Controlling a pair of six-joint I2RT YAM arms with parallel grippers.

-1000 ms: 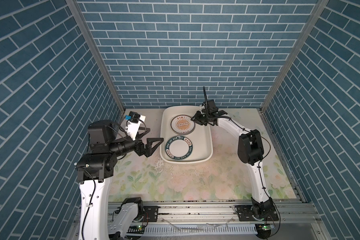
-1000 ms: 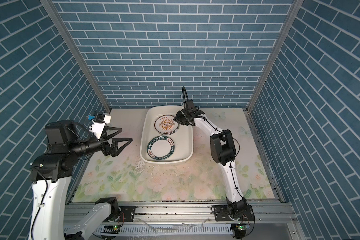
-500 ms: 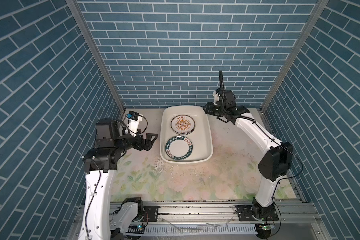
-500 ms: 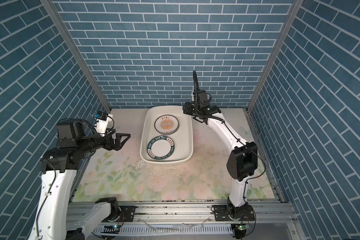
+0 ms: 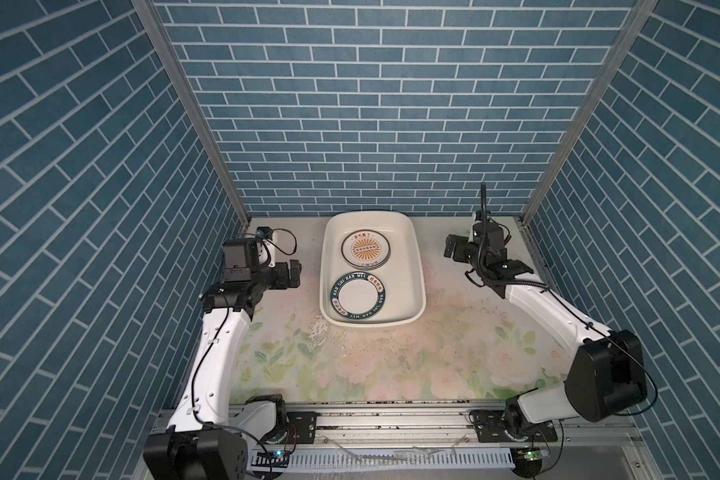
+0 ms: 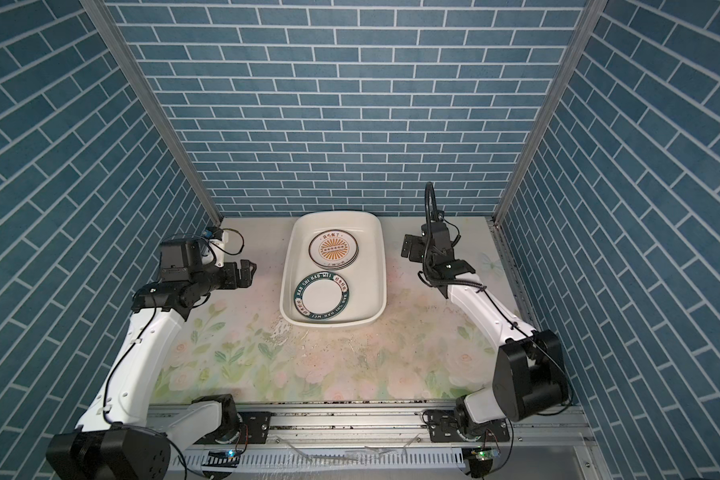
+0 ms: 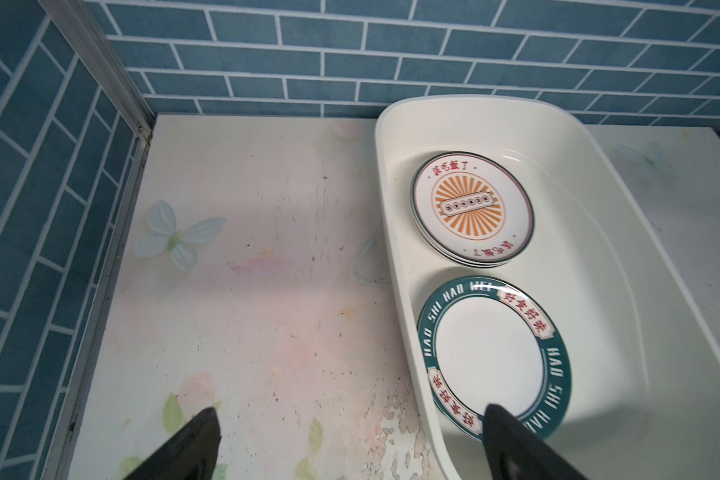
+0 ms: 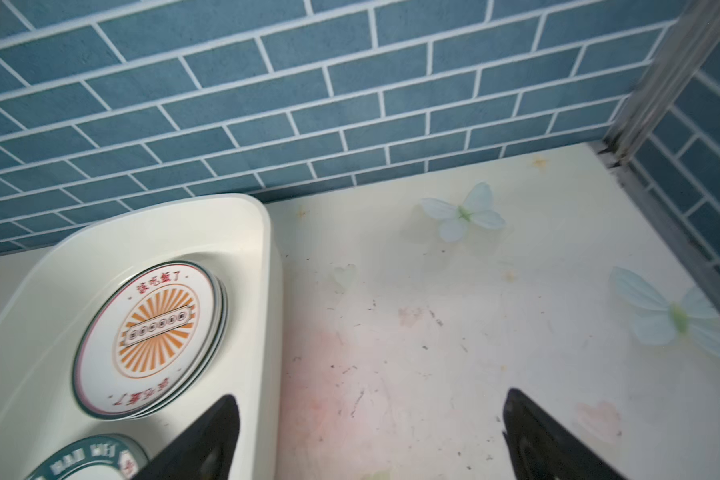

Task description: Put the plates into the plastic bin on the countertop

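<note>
The cream plastic bin (image 5: pixel 417 266) (image 6: pixel 380 266) stands at the back middle of the floral countertop (image 5: pixel 350 365). Inside it, a stack of sunburst plates (image 5: pixel 366 248) (image 7: pixel 472 208) (image 8: pixel 150 332) lies at the far end. A teal-rimmed plate (image 5: pixel 357 298) (image 7: pixel 491 353) lies at the near end. My left gripper (image 5: pixel 295 274) (image 7: pixel 350 409) hangs open and empty left of the bin. My right gripper (image 5: pixel 454 249) (image 8: pixel 371 395) hangs open and empty right of the bin, over bare countertop. No plates show outside the bin.
Blue brick walls (image 5: pixel 350 124) close in the back and both sides, with metal corner posts (image 5: pixel 208 137). A grey metal rail (image 5: pixel 371 419) runs along the front edge. The countertop print is worn just in front of the bin (image 5: pixel 321 332).
My right gripper has swung from the bin's far end out to the right and its jaws have opened wide. My left gripper has drawn back leftward, away from the bin.
</note>
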